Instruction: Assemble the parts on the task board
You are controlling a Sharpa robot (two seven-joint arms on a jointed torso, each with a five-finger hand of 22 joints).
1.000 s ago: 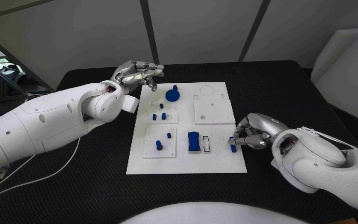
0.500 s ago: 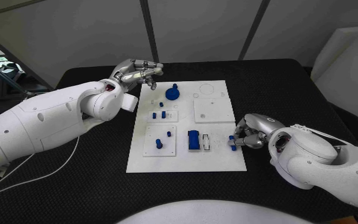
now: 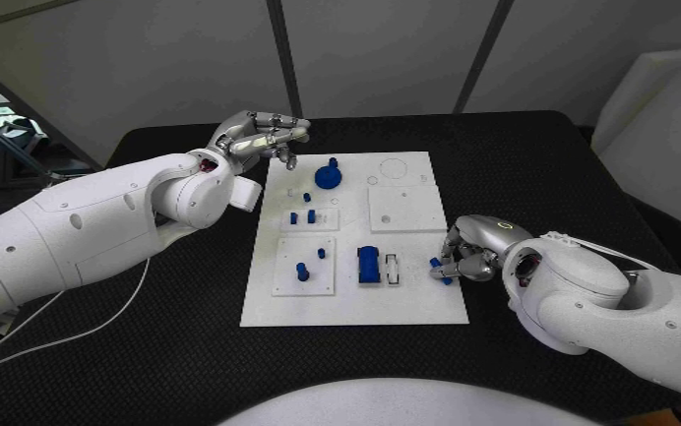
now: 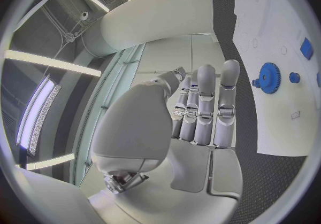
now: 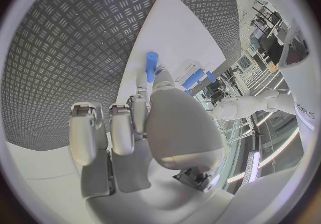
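Fingers, right hand (image 3: 469,252): curled in at the task board's (image 3: 411,310) right edge, pinching a small blue peg (image 3: 443,270) at their tips. In the right wrist view the peg (image 5: 152,66) stands out past the fingertips (image 5: 160,80), one free end over the white board (image 5: 175,31), its middle hidden in the pinch. I cannot tell whether the peg's tip touches the board or hangs just above it.

Fingers, left hand (image 3: 261,137): drawn close together, nothing in them, raised beyond the board's far left corner, well apart from the parts.

Parts near the right fingers: blue block (image 3: 368,266) just to the left, with a white slotted piece (image 3: 394,270) between it and the peg. Farther off: blue gear (image 3: 328,177) near the far edge, small blue pins (image 3: 301,216) mid-board, another blue pin (image 3: 301,271) on the near left plate.

Surround: black desk (image 3: 568,170) under the board.

Risks, as I judge them:
- Peg held around its middle; a tilt in the pinch would bring it to its hole askew and jam it.
- Pressing down off-centre could push the board across the desk.
- Loosening the pinch early would let the peg roll off the right edge.
- Knuckles sit close to the slotted piece; a leftward sweep could knock it.
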